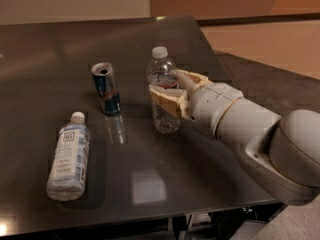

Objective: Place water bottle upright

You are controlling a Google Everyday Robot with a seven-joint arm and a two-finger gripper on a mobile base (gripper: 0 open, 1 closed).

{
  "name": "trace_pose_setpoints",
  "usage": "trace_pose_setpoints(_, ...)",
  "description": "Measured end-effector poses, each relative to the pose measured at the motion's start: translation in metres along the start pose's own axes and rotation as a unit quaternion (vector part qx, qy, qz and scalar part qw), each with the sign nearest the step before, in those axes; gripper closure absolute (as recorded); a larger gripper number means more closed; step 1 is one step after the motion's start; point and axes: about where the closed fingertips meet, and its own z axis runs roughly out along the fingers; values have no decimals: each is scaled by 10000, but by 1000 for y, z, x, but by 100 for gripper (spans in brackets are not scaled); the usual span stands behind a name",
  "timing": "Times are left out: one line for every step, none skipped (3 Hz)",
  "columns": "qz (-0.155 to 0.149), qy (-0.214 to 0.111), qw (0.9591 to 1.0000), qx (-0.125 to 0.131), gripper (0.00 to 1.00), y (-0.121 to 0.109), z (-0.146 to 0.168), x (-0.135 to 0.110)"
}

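**Gripper clasps upright bottle at mid-table**

The gripper [166, 86] reaches in from the right with its jaws closed around the bottle [165, 120]. One tan finger [167, 103] crosses the front of the bottle about halfway up. The other finger [192, 79] shows behind it on the right. The bottle sits squarely between the two, held at its middle, where the red-and-blue label band shows just above the near finger.

The bottle is upright with its base just above the table [50, 59] and its white cap on top. Its clear ribbed lower half shows below the near finger.

The arm [250, 134], thick and pale grey, runs from the gripper down to the lower right corner.

A blue-and-silver can [106, 88] stands upright just left of the bottle, apart from it, with its open top showing. Further left and nearer the front edge, a white bottle [68, 156] lies on its side, well apart from the gripper, with its cap pointing toward the back of the dark, glossy table.
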Motion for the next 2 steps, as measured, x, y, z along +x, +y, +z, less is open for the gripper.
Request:
trace_pose_setpoints(-405,-505,9977,-201,100,3,0,-14)
trace_pose_setpoints(-520,-788,9949,-342,100,0,-1,-12)
